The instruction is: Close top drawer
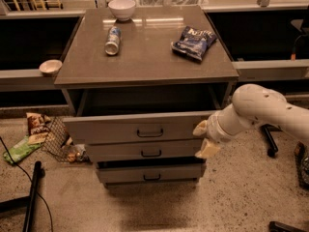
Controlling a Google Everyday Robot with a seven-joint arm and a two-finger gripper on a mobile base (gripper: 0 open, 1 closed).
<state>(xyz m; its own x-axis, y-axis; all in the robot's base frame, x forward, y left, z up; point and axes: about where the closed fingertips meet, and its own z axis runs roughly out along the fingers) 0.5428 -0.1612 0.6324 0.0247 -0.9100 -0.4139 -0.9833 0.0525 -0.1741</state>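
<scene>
Top drawer partway out, gripper parked at its right end

Checking my feed from left to right. On the floor off the cabinet's left side I've got some snack wrappers and a wire basket tipped against the base. A small bowl sits on the ledge just past the table's left edge. On the table top there's a white bowl at the far edge towards the left corner. A can lies on its side just in front of it.

The drawer front sticks out from under the table's front edge, with a dark gap above it, and its little loop handle is at centre. The middle drawer and the lowest drawer sit below it, each set a bit further back.

A blue chip bag lies near the right edge, about halfway back. My gripper is right up against the right end of the top drawer's front. Its two cream fingers are spread apart with nothing between them, the lower one down by the middle drawer. The white arm comes in from the right.
</scene>
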